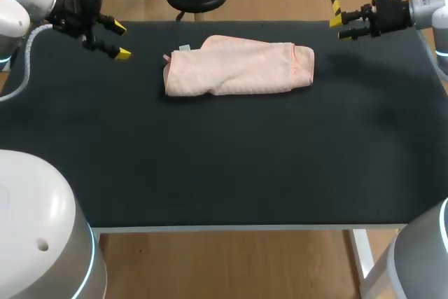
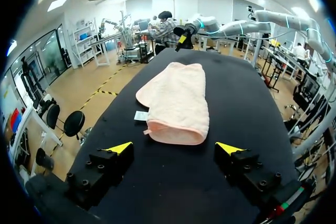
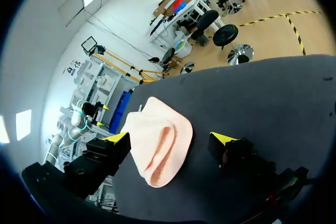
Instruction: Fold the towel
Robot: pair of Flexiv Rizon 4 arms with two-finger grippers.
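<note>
1. The left gripper (image 1: 120, 41) has its fingers spread wide with nothing between them; it is empty.
2. The right gripper (image 1: 341, 29) is likewise spread apart and holds nothing.
3. The towel (image 1: 238, 66), pale pink, lies on the black table (image 1: 210, 173) between the two grippers. It is ahead of the left gripper's tips and clear of them, and ahead of the right gripper too, well apart.
4. The towel sits as a compact, layered bundle, one layer turned over another, so I judge the folding largely done. The edges do not line up and the fold looks loose — a squaring-up or one more fold may be left.
5. A small white tag (image 2: 140, 115) pokes out at the towel's end nearest the left gripper. Any print on it is too small to read, and no other writing shows.
</note>
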